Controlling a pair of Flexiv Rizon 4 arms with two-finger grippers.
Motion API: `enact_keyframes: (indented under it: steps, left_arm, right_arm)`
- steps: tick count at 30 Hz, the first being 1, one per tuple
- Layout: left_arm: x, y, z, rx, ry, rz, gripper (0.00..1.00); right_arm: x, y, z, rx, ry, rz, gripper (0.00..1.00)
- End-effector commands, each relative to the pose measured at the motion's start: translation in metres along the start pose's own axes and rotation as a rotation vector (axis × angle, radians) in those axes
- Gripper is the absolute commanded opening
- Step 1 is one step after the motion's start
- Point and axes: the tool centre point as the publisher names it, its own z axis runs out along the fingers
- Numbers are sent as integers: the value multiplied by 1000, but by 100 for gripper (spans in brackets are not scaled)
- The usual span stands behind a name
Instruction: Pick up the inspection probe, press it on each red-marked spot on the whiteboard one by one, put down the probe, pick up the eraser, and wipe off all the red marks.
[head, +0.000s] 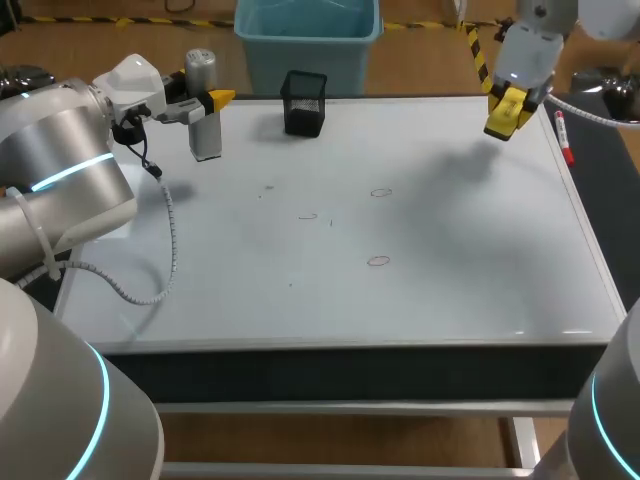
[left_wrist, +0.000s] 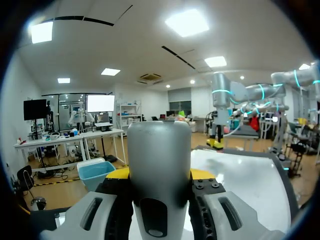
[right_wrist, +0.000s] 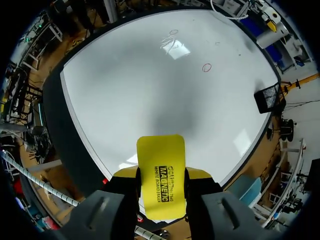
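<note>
Left gripper: your left gripper is at the 10 o'clock corner of the whiteboard. Its two yellow-tipped fingers press on the probe from both sides.
Probe: a grey cylinder, upright in that grip, with its rounded top above the fingers. Its foot hangs well clear of the board.
Right gripper: your right gripper hangs over the 2 o'clock corner, clamped on the eraser.
Eraser: a flat yellow block with its printed face towards the wrist camera, sticking out ahead of the fingers. It is held clear of the surface – a soft shadow lies on the board beneath it.
Whiteboard: white and glossy, it covers nearly the whole table top.
Red marks: you can see three small loops around the middle. One is at 2 o'clock of centre, one at 4 o'clock, and a fainter one at 9 o'clock. All three are well apart from both the probe and the eraser.
Mesh pen holder: the black holder stands at the far edge, at about 12 o'clock. It is between your two grippers and nearer the probe.
Marker pen: a red-capped marker pen lies along the board's right edge at 2 o'clock – just beside the right gripper.
</note>
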Motion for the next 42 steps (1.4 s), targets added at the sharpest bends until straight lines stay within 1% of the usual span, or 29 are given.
enact_keyframes:
  steps: [1, 11, 12, 16, 20, 24, 28, 31, 34, 37, 38, 42]
  left_arm:
    - [1, 0, 0, 3, -4, 1, 0]
    - [1, 0, 0, 3, -4, 1, 0]
    - [3, -3, 5, 0, 2, 3, 0]
    - [20, -6, 25, 13, 27, -7, 0]
    - [46, -7, 43, 26, 76, -3, 0]
    - [71, -6, 54, 66, 137, -9, 0]
    - [94, -1, 66, 83, 195, -25, 0]
    - [106, 7, 71, 75, 226, -49, 0]
    - [114, 12, 71, 75, 260, -65, 0]
    - [119, 14, 67, 94, 310, -81, 0]
    - [121, 15, 67, 90, 332, -81, 0]
    - [127, 19, 66, 82, 383, -89, 0]
  right_arm:
    - [1, 0, -1, 3, 1, -1, 0]
    - [1, 0, -1, 3, 1, -1, 0]
    - [1, 0, -1, 3, 1, -1, 0]
    - [1, 0, -1, 3, 1, -1, 0]
    - [1, 0, -1, 3, 1, -1, 0]
    - [1, 0, -1, 3, 1, -1, 0]
    - [1, 0, -1, 3, 1, -1, 0]
    - [1, 0, -1, 3, 1, -1, 0]
    - [1, 0, -1, 3, 1, -1, 0]
    - [1, 0, -1, 3, 1, -1, 0]
    - [1, 0, -1, 3, 1, -1, 0]
    - [1, 0, -1, 3, 1, -1, 0]
